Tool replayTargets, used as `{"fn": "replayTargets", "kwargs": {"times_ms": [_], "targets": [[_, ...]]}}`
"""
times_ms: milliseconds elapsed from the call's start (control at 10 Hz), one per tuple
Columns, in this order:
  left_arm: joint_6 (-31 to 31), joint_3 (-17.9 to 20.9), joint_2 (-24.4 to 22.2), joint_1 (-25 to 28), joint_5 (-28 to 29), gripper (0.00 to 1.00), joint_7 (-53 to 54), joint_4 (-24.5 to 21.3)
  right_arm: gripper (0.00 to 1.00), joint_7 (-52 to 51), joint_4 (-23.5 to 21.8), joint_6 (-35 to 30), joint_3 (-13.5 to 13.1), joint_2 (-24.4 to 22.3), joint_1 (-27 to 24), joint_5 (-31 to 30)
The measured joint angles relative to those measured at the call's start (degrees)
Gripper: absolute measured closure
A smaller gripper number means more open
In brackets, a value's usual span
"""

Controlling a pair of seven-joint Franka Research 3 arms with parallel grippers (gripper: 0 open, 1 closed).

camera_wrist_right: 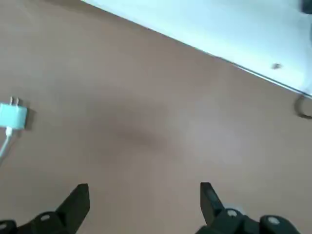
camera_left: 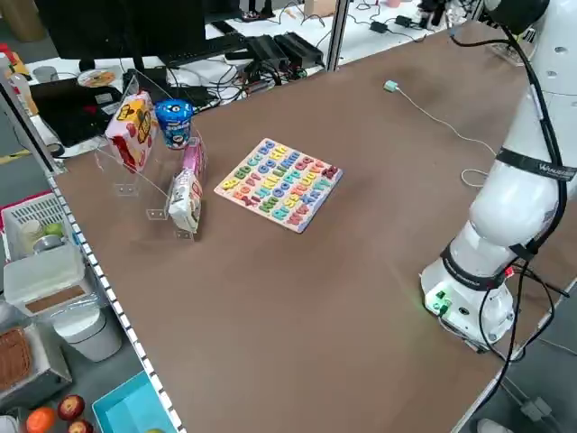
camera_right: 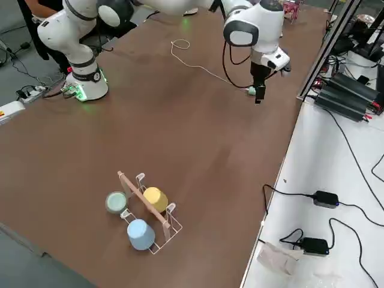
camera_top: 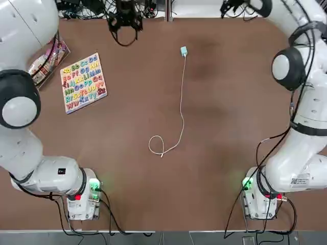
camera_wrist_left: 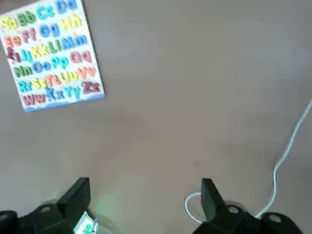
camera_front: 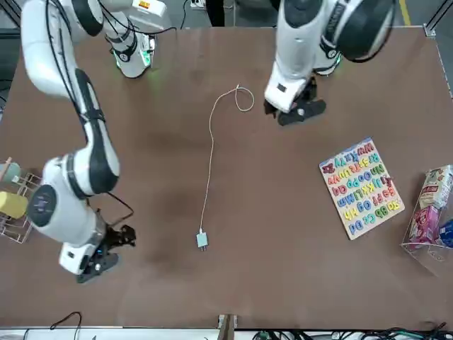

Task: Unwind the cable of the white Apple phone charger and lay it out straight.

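Brown table (camera_top: 127,194) fills our top view. Both our grippers, left (camera_front: 294,113) and right (camera_front: 106,251), hover spread and empty. Centre frame, the cable (camera_top: 182,102) runs down from the white Apple phone charger (camera_top: 183,51), seemingly ending in a small loop.

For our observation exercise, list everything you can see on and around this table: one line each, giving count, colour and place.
phone charger: one, pale white, far middle of the table, prongs away from the robot.
cable: one, thin white, running from the charger towards the robot, nearly straight, ending in a small loop.
letter puzzle board: one, multicoloured, robot's left side.
snack packets: several, colourful, in a clear stand at the left edge.
cup rack: one wire rack with green, yellow and blue cups, right side.
left claw: black, open, empty, above the table near the loop.
right claw: black, open, empty, at the far right, apart from the charger.
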Motion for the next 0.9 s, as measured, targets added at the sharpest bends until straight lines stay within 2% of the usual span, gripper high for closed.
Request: {"fn": "replayTargets", "kwargs": {"times_ms": [300, 400, 500, 600, 800, 900], "targets": [[0.00, 0.23, -1.25, 9.76, 0.06, 0.00, 14.51, 0.18, 0.00, -1.22, -5.26, -11.53, 0.05, -11.27, -5.61, 0.01], [0.20, 1.39, -1.39, 11.97, 0.05, 0.00, 19.94, 0.20, 0.00, 0.32, -7.49, -13.54, -0.89, -15.14, -6.00, 0.01], [0.76, 4.97, -1.58, 11.92, -0.71, 0.00, 23.84, 0.26, 0.00, 3.37, -10.38, -13.94, -2.32, -18.99, -6.01, 0.01], [1.35, 11.60, -2.30, 9.44, -3.57, 0.00, 27.49, 0.32, 0.00, 7.23, -13.77, -13.99, -3.63, -22.86, -5.96, 0.01], [1.70, 27.24, -5.59, 3.94, -10.00, 0.00, 39.48, 0.34, 0.00, 13.73, -19.76, -14.21, -5.06, -29.62, -5.79, 0.01], [1.65, 32.39, -7.45, 3.00, -10.89, 0.00, 45.76, -0.05, 0.00, 14.86, -22.39, -14.31, -5.28, -32.63, -5.76, 0.01]]}}
